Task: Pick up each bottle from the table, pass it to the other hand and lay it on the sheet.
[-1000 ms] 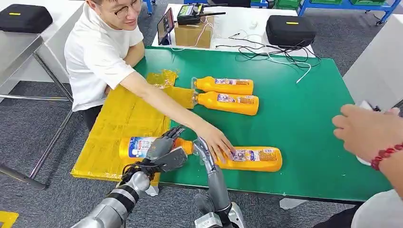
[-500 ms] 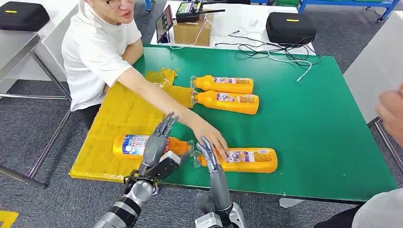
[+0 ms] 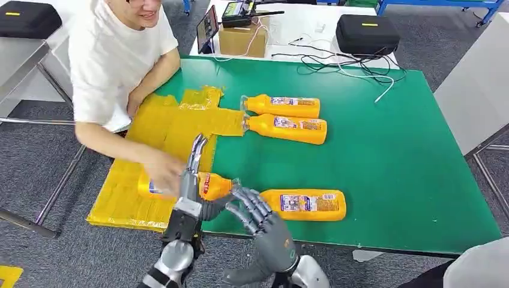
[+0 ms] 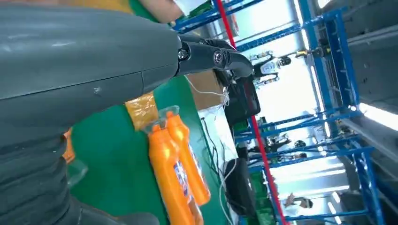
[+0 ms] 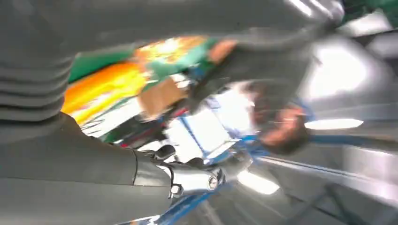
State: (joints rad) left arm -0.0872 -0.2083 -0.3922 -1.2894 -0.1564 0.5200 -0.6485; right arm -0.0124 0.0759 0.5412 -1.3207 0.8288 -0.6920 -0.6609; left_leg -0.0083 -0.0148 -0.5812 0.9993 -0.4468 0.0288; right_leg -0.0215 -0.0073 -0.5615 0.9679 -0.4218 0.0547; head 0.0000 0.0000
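Green counter on grey carpet carries a yellow sheet and orange bottles: one on the sheet's edge beneath the left hand, fingers straight; right hand spread, empty.

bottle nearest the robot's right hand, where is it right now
In the head view, the bottle lies on its side on the green table near the front edge, just beyond the right hand, right of the yellow sheet.

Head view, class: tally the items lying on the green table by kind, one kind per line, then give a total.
Orange plastic bottles: 4
Yellow plastic sheet: 1
Total: 5
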